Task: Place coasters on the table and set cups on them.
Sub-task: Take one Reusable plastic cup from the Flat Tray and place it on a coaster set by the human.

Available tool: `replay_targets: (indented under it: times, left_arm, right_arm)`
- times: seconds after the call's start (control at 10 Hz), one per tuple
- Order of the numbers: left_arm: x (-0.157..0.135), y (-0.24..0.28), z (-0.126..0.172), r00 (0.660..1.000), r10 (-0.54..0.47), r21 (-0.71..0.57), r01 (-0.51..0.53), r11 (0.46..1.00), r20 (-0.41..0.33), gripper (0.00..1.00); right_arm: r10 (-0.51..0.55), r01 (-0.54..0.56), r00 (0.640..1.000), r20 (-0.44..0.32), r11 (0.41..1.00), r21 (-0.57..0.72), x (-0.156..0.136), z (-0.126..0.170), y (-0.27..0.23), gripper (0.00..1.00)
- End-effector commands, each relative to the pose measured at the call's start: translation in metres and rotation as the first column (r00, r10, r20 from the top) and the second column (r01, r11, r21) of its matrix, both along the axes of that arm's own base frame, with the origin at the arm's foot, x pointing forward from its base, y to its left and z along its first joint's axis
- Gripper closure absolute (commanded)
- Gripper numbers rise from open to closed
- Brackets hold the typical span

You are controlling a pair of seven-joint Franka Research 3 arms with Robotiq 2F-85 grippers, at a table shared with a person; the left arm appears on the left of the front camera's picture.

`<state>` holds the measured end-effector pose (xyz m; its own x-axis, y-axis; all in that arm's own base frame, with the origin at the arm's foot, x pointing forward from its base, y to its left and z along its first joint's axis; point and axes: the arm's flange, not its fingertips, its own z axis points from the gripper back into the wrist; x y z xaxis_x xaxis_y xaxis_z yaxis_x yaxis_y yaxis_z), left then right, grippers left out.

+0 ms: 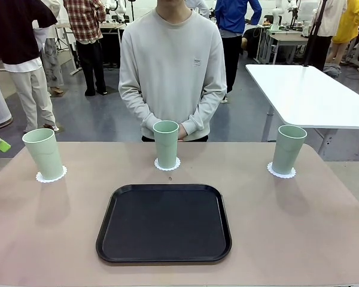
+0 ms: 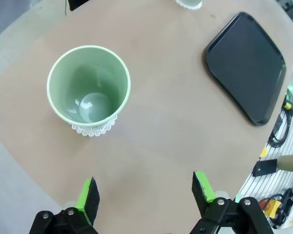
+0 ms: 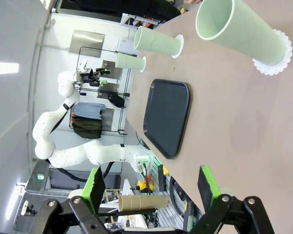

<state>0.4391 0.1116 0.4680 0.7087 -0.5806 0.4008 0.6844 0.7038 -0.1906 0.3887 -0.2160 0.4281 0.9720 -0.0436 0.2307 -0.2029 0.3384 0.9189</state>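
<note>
Three pale green cups stand upright on the beige table [image 1: 287,233], each on a white lacy coaster: the left cup [image 1: 43,153] on its coaster [image 1: 51,176], the middle cup [image 1: 166,143] on its coaster [image 1: 167,165], the right cup [image 1: 288,148] on its coaster [image 1: 281,173]. My left gripper [image 2: 145,190] hangs open above the table edge, short of the left cup [image 2: 88,87], whose coaster [image 2: 93,129] peeks out below it. My right gripper [image 3: 151,181] is open with nothing in it, well back from the right cup [image 3: 241,31] and its coaster [image 3: 273,61].
A black rounded tray [image 1: 164,222] with nothing on it lies at the middle front of the table. A person in a grey sweatshirt stands at the far side, a hand [image 1: 183,132] just behind the middle cup. A white table [image 1: 305,89] stands at the back right.
</note>
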Motion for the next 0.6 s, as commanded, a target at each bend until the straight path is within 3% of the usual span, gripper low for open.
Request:
replay_targets:
  times: [0.0,0.2,0.3,0.5]
  left_arm:
    - [-0.017,-0.015,0.001,0.999,0.038,0.090,-0.041,0.995,0.025,0.00]
    - [-0.028,-0.011,-0.003,0.998,0.049,0.118,-0.054,0.992,0.047,0.00]
    - [-0.011,-0.007,0.007,1.000,0.011,0.061,-0.012,0.998,0.023,0.00]
    - [-0.011,-0.007,0.007,1.000,0.011,0.061,-0.012,0.998,0.023,0.00]
  right_arm:
    - [-0.001,0.001,1.000,0.003,1.000,0.001,-0.001,0.001,0.000,0.00]
    - [-0.001,0.001,1.000,0.003,1.000,0.001,-0.001,0.001,0.000,0.00]
    - [-0.001,0.001,1.000,0.003,1.000,0.001,-0.001,0.001,0.000,0.00]
    - [-0.001,0.001,1.000,0.003,1.000,0.001,-0.001,0.001,0.000,0.00]
